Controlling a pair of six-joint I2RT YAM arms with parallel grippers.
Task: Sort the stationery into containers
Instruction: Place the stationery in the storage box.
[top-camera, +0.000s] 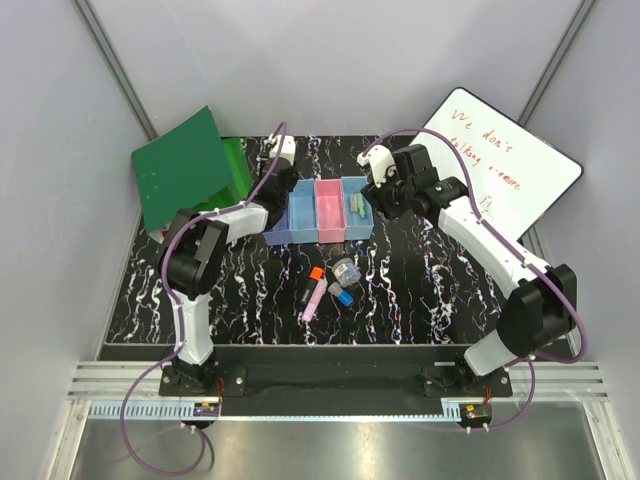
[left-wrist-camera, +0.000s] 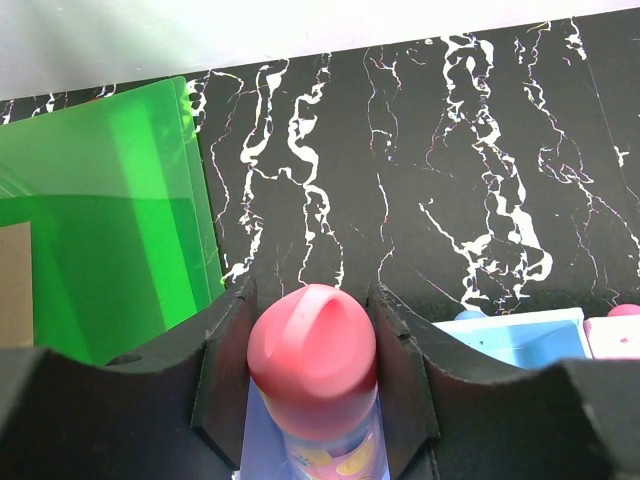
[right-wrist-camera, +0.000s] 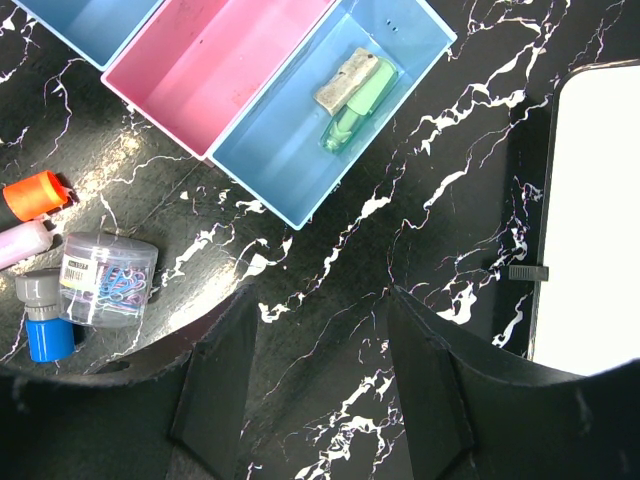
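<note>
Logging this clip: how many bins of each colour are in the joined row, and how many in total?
Pink bin: 1
Light blue bins: 2
Purple-blue bin: 1, partly hidden behind the left arm
Total: 4

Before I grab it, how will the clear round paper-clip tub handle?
Probably slick: the paper-clip tub has smooth clear plastic walls. Being round, it may roll if tipped or nudged. Likely light, with the loose clips shifting inside.
</note>
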